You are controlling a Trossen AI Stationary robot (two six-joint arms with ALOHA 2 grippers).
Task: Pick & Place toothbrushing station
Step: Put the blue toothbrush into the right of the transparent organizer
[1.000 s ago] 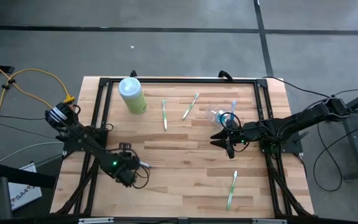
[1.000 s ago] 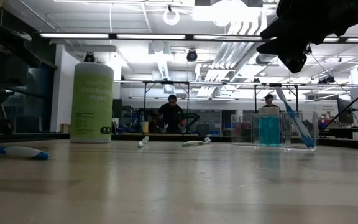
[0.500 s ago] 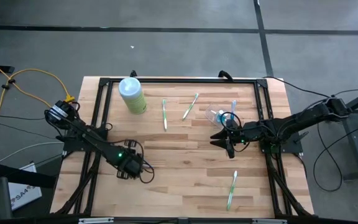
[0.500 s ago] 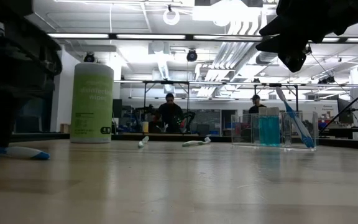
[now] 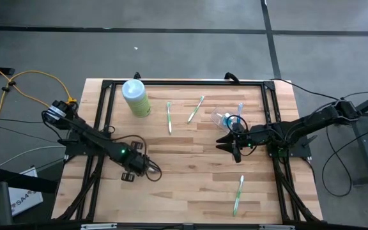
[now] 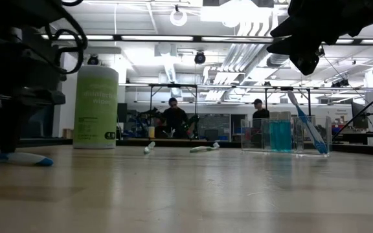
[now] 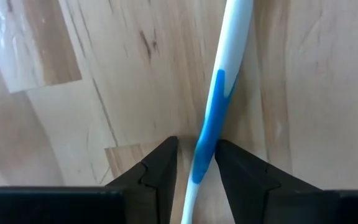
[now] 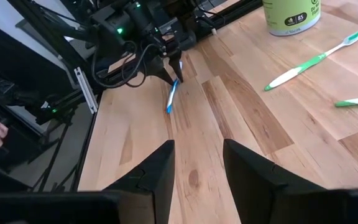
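The see-through holder [image 5: 225, 119] stands on its base at the table's far right, with a blue toothbrush [image 6: 306, 123] leaning in it; it also shows in the low view [image 6: 283, 134]. My right gripper [image 5: 230, 144] hovers open just on the near side of it, above the table. My left gripper [image 5: 143, 168] is open at the near left, pointing down. Its fingers stand on either side of a blue-and-white toothbrush [image 7: 229, 50] lying flat on the wood, which also shows in the right wrist view [image 8: 171, 97]. My left gripper comes from above with its fingers across the toothbrush's blue grip part [image 7: 209, 134], one finger [image 7: 166, 158] on each side and close to it. The toothbrush lies flat on the table. Whether the fingers touch it, I cannot tell.
A pale-green bottle with a white cap [image 5: 135, 98] stands at the far left. Two green toothbrushes [image 5: 169, 117] [image 5: 195, 108] lie at the far middle, and a third [image 5: 238, 195] lies at the near right. A black frame [image 5: 184, 82] edges the table. People show in the room behind.
My left gripper has gone down over the blue-and-white toothbrush, so that its fingers now straddle it. The toothbrush has not moved. My right gripper has kept still.
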